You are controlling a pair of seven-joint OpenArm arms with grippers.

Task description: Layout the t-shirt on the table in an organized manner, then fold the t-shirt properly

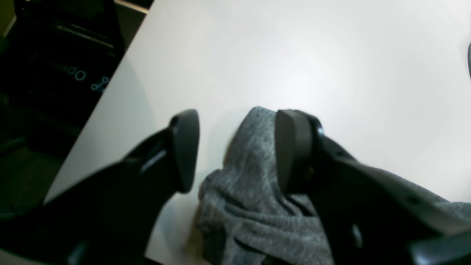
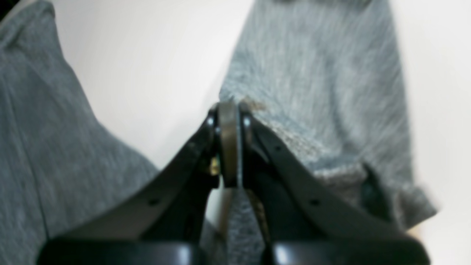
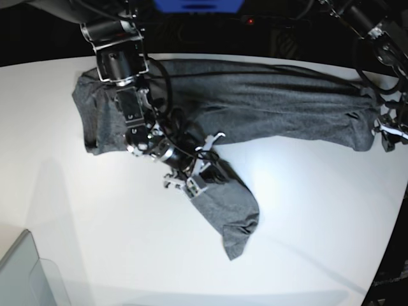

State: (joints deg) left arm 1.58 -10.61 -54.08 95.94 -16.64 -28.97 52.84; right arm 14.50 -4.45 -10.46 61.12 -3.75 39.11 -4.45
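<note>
Two sets of jaws are seen over a grey shirt [image 3: 268,102] spread across the white worktop [image 3: 306,210]: the right gripper [image 3: 194,182] pinched shut on a sleeve, possibly too thinly to hold, the left gripper [image 1: 235,147] open astride the shirt's edge.

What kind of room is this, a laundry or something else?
Probably a robotics lab or test bench, not a laundry. A heathered dark grey long-sleeved knit shirt lies on a bare glossy white tabletop, handled by two black cabled robot arms; the right claw pinches a sleeve. A translucent grey bin corner sits nearby.
</note>
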